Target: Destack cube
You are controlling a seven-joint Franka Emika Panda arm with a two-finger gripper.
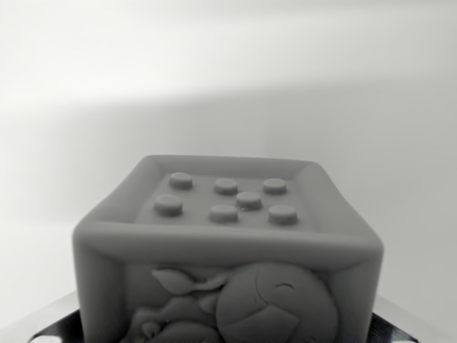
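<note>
A grey soft cube [227,243] fills the lower middle of the wrist view, very close to the camera. Its top face has a raised rim and several round studs; its near face carries a relief of a round fruit and leaves. My gripper [227,334] sits at the bottom edge, with one dark metallic finger [50,327] against the cube's left side and the other against its right side. The jaws stand closed on the cube. Whatever lies below the cube is hidden, and no second cube shows.
Behind the cube there is only a plain white surface, brighter across the top and shaded in the middle band.
</note>
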